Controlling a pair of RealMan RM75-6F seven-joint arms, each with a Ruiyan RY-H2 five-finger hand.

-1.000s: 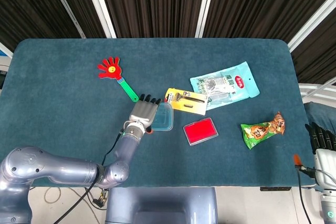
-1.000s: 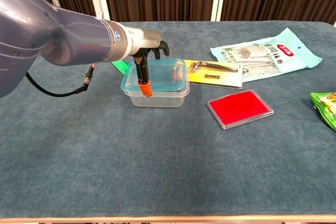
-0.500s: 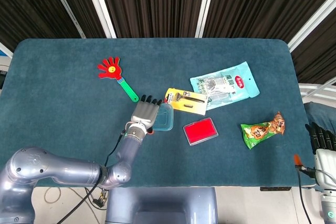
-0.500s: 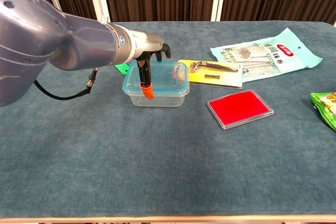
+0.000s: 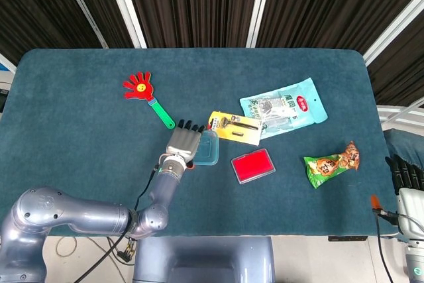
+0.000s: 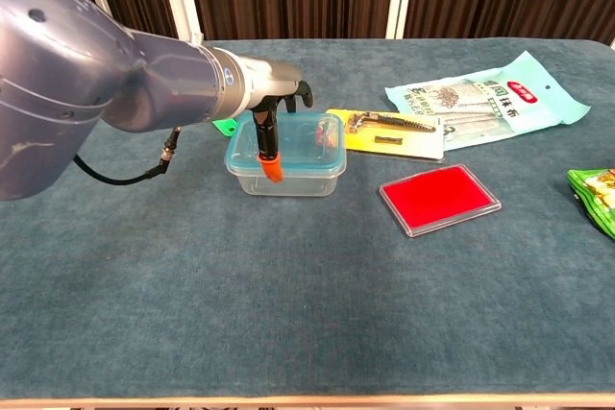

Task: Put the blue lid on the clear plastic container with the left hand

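The clear plastic container (image 6: pixel 288 168) stands near the table's middle with the blue lid (image 6: pixel 303 141) lying flat on top of it; from the head view the lid (image 5: pixel 209 148) shows beside a yellow card. My left hand (image 5: pixel 182 142) lies palm-down over the lid's left part, fingers bent downward. In the chest view the left hand (image 6: pixel 274 103) rests on the lid's left edge, its orange-tipped thumb hanging down the container's front wall. My right hand (image 5: pixel 404 173) hangs off the table's right edge, far from the container, holding nothing.
A yellow card with a tool (image 5: pixel 234 128) touches the container's right side. A red flat case (image 5: pixel 253 166) lies to its right, a light-blue pouch (image 5: pixel 283 106) behind, a green snack bag (image 5: pixel 331 163) far right, a red hand clapper (image 5: pixel 146 94) at back left.
The lid still lies on the container. My left hand has barely moved and stays resting on it. The right hand has not moved.
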